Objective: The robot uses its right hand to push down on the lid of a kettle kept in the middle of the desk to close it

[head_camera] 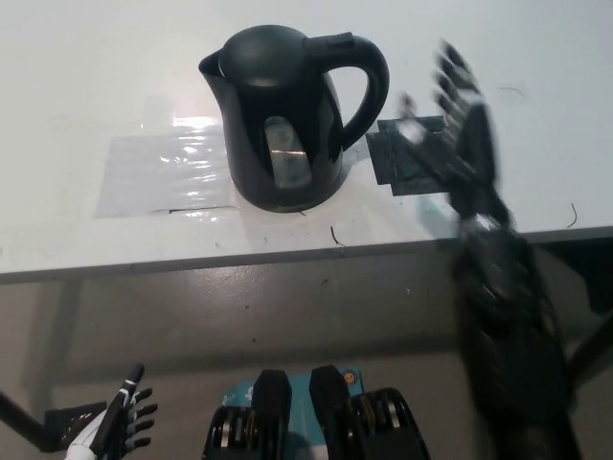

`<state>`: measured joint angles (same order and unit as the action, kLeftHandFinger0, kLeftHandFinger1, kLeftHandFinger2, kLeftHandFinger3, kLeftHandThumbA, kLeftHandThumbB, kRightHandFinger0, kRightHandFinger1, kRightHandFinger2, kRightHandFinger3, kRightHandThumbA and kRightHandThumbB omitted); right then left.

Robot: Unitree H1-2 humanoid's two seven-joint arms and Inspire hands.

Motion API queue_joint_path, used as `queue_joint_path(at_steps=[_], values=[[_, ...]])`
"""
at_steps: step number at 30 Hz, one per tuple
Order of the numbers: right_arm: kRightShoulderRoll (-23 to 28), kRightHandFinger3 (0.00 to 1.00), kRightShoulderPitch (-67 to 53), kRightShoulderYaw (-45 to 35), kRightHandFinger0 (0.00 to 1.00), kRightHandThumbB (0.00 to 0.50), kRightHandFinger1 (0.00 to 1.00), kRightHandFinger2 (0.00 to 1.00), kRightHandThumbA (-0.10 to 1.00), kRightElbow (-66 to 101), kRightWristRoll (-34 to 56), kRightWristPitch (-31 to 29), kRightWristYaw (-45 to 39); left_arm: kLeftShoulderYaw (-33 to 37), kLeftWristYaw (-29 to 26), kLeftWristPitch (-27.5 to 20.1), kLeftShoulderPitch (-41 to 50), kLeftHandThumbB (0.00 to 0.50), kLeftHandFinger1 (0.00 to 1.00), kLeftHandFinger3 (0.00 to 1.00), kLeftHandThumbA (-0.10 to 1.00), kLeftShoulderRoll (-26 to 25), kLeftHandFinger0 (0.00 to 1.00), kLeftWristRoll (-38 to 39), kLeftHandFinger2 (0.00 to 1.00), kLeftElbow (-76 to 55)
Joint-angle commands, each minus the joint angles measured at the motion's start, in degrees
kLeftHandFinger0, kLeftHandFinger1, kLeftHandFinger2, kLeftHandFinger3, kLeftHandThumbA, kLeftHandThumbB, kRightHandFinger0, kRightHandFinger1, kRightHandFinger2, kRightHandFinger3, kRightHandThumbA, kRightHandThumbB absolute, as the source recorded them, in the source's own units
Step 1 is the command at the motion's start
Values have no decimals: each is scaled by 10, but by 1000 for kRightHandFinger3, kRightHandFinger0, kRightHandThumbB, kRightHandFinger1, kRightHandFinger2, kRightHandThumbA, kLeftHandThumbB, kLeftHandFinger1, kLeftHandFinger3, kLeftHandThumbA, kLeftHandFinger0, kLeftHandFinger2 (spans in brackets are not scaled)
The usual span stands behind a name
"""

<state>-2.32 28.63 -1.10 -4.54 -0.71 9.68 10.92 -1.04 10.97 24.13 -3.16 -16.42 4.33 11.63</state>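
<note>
A black kettle [287,120] is being carried upright by the white desk [86,86], near the middle of its front edge, with the spout turned toward the left edge and the handle toward the right. Its lid [263,46] is lying flat and closed on top. The right hand [455,125] is being held in the air to the right of the kettle, clear of it, over a dark patch of tape [407,163] on the desk; it is blurred, but its fingers are being kept spread apart and nothing is being held. The black forearm is running down from it past the desk's front edge toward the bottom right. A clear sheet of plastic [158,172] is lying flat on the desk just left of the kettle, close to the front edge. The left hand [120,422] is being rested low at the bottom left, below the desk, with its fingers apart and empty.
</note>
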Motion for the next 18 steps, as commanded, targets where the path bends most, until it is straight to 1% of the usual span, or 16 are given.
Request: queue_joint_path(at_steps=[1,3,4,5,6,9,10,11,12,13,17,18], values=[[158,1000,-254,61,919,60,979,1000,424,535,5,-5,-157,-36,5,14,-19,84,1000,1000,1000,-33,1000,18,1000,-25],[162,1000,-284,59,917,66,970,1000,436,526,1,-28,-151,-38,4,14,-18,93,1000,1000,1000,-32,1000,20,1000,-27],[167,1000,-324,53,916,68,959,995,452,508,-4,-56,-146,-42,3,19,-16,105,1000,1000,1000,-32,1000,23,1000,-34],[168,1000,-348,49,913,68,957,990,455,498,-1,-70,-140,-43,1,21,-16,109,1000,1000,1000,-32,1000,23,1000,-34],[172,1000,-372,42,915,79,952,981,485,479,-2,-85,-134,-46,-1,22,-18,120,1000,1000,1000,-30,1000,24,1000,-35],[178,1000,-374,43,914,78,950,978,489,478,0,-83,-131,-49,-2,21,-18,123,1000,1000,1000,-27,1000,25,1000,-35],[185,1000,-402,37,915,65,954,981,497,450,-4,-108,-128,-49,-2,18,-18,141,1000,1000,1000,-29,1000,24,1000,-35],[186,1000,-418,34,898,58,941,971,491,437,-2,-113,-125,-52,-1,20,-19,148,1000,1000,1000,-29,1000,27,1000,-35],[187,1000,-422,34,887,61,933,965,485,435,-2,-113,-124,-53,-1,20,-19,150,1000,1000,1000,-29,1000,27,1000,-35],[186,1000,-431,36,855,62,911,949,467,427,-9,-122,-120,-55,-1,18,-20,161,1000,1000,1000,-30,1000,26,1000,-35],[184,1000,-452,41,859,71,906,936,459,422,-3,-124,-114,-62,2,16,-20,180,1000,1000,1000,-30,1000,22,1000,-34],[179,1000,-471,43,855,80,899,924,459,412,-2,-140,-108,-64,3,17,-20,189,1000,1000,1000,-28,1000,23,1000,-35]])
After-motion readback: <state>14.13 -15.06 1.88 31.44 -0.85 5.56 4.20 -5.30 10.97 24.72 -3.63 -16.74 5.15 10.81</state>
